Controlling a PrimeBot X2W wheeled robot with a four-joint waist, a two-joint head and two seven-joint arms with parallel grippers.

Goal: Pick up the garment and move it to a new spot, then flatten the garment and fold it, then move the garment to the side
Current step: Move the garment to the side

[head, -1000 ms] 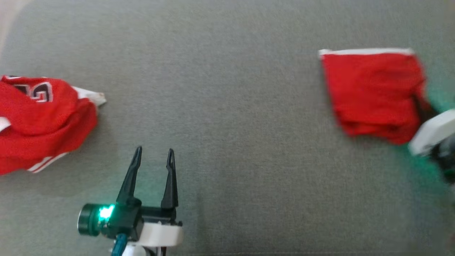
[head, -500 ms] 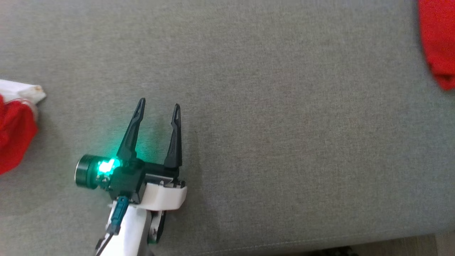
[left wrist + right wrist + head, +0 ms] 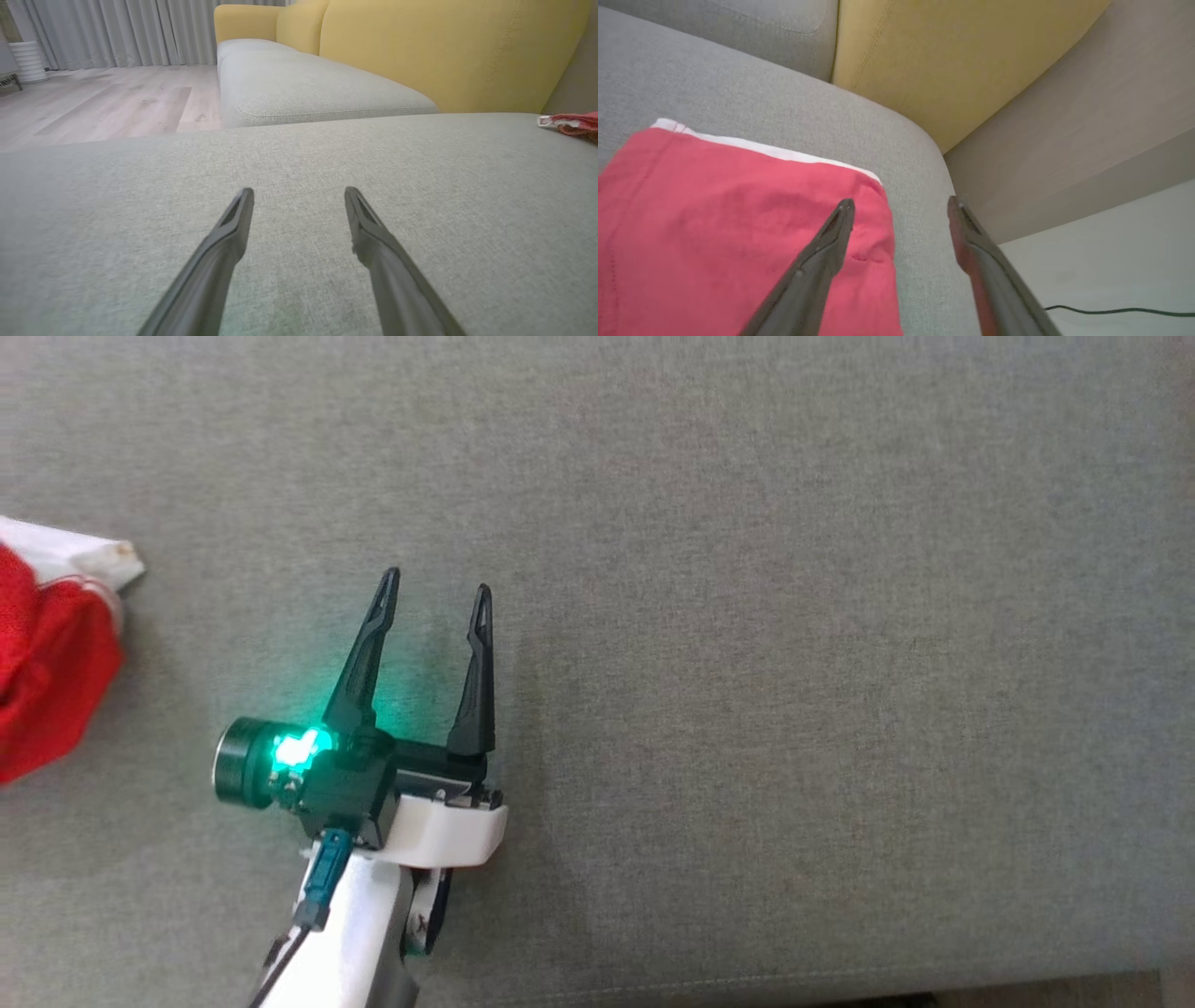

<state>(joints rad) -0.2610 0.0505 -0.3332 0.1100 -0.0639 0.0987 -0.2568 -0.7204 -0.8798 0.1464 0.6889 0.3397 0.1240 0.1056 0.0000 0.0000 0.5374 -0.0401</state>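
Observation:
A folded red garment (image 3: 728,224) with a white band along its far edge lies flat near the rounded corner of the grey cushion (image 3: 784,102). My right gripper (image 3: 900,200) hovers over the garment's right edge, open, one finger above the red cloth and the other past the cushion's side; nothing is between them. My left gripper (image 3: 436,581) rests open and empty over bare grey cushion (image 3: 747,616), as the left wrist view also shows (image 3: 299,190).
A second, crumpled red and white garment (image 3: 47,663) lies at the cushion's left edge (image 3: 572,122). A yellow sofa back (image 3: 444,46) rises behind the seat. Wood floor (image 3: 117,98) and curtains lie beyond. A dark cable (image 3: 1111,310) runs across the pale floor beside the cushion.
The head camera now takes in less of the cushion, so the folded garment and the right arm left that view. My right gripper has opened and let go of the garment. The left gripper stays open.

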